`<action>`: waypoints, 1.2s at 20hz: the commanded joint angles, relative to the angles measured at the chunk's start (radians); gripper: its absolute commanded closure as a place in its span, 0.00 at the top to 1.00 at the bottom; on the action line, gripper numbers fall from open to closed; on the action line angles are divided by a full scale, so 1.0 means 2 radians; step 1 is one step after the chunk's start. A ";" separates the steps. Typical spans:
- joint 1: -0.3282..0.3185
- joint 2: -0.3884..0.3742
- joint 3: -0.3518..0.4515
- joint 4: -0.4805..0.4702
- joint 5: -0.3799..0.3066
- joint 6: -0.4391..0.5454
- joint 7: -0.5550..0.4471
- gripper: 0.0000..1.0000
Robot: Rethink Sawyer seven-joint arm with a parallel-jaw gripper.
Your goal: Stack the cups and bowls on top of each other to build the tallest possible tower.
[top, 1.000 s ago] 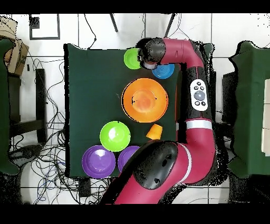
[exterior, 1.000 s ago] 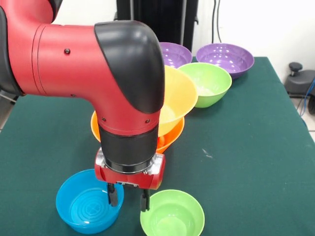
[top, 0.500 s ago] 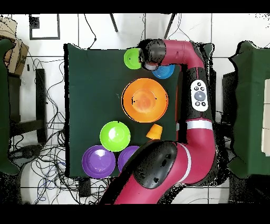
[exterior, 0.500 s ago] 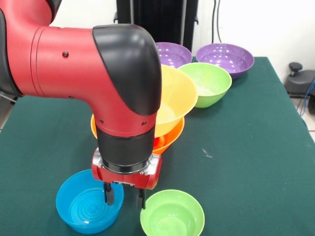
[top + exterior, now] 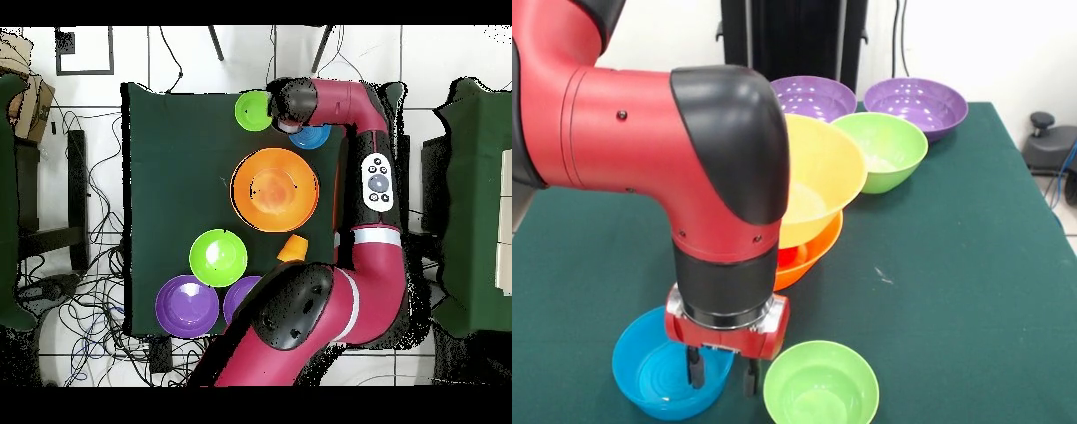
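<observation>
My gripper (image 5: 721,374) is open and low over the right rim of a small blue bowl (image 5: 653,378), one finger inside the bowl and the other outside it. A small green bowl (image 5: 821,385) sits just right of the gripper. Behind the arm, two large bowls, yellow over orange, are nested, the upper one tilted, with something red (image 5: 787,257) showing between them. A medium green bowl (image 5: 884,148) and two purple bowls (image 5: 818,94) (image 5: 916,104) stand further back. The overhead view shows an orange cup (image 5: 293,248) beside the nested bowls (image 5: 275,188).
The green cloth-covered table (image 5: 953,283) carries everything. My arm (image 5: 662,150) hides much of its left half in the front view. Black equipment (image 5: 1050,141) stands off the right edge, and a dark stand (image 5: 794,35) rises behind the table.
The gripper has moved left in the front view and come down, so its fingers now straddle the blue bowl's rim. The bowls have not moved.
</observation>
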 commanded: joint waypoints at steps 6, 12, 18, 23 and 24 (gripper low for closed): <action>0.013 0.023 -0.007 -0.035 -0.013 -0.026 -0.037 1.00; 0.016 0.020 -0.005 -0.044 -0.013 -0.012 -0.054 0.00; 0.013 0.005 -0.016 -0.021 -0.006 -0.012 -0.047 0.00; 0.009 -0.021 -0.018 0.004 0.008 -0.012 -0.043 0.00; 0.007 -0.037 -0.020 0.019 0.014 -0.012 -0.038 0.00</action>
